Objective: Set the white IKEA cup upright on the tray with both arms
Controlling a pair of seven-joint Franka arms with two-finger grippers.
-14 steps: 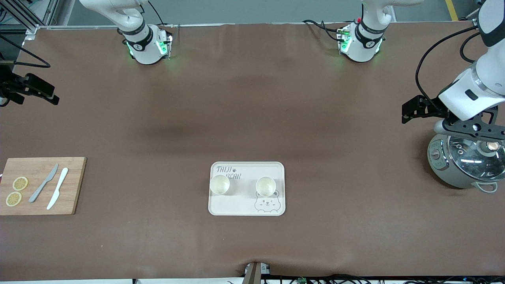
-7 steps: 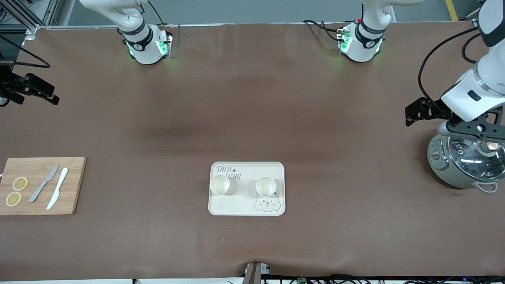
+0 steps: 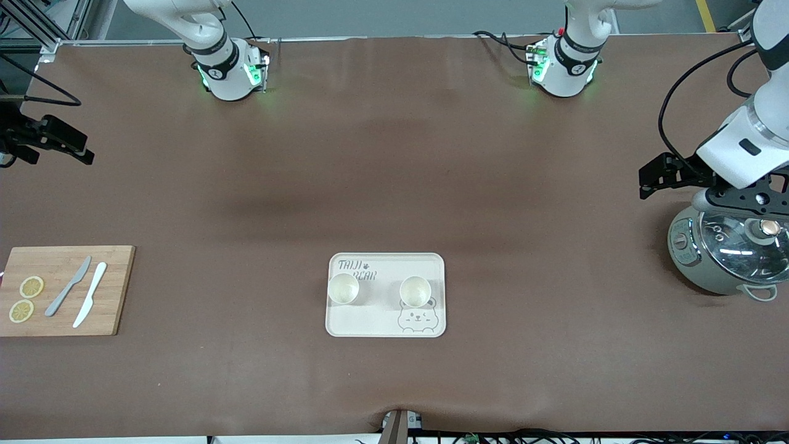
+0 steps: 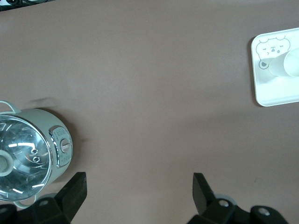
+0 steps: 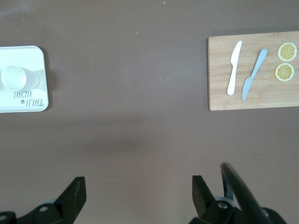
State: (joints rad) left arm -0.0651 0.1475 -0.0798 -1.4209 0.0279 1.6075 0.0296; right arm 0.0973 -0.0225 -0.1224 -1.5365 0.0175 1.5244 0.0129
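The cream tray (image 3: pixel 385 325) lies near the table's middle. Two white cups (image 3: pixel 343 288) (image 3: pixel 415 291) stand upright on it, side by side. My left gripper (image 3: pixel 661 174) is open and empty, up over the table beside the pot at the left arm's end. Its wrist view shows the open gripper (image 4: pixel 139 186), the tray's corner (image 4: pixel 275 95) and one cup (image 4: pixel 290 64). My right gripper (image 3: pixel 58 143) is open and empty over the table's edge at the right arm's end. Its wrist view shows the open gripper (image 5: pixel 138 189), the tray (image 5: pixel 25 105) and one cup (image 5: pixel 14 78).
A grey pot with a glass lid (image 3: pixel 727 254) stands at the left arm's end, under the left wrist. A wooden cutting board (image 3: pixel 114 290) with two knives and two lemon slices lies at the right arm's end.
My left gripper has drifted a little farther toward the left arm's end of the table, away from the tray. The cups and tray have not moved.
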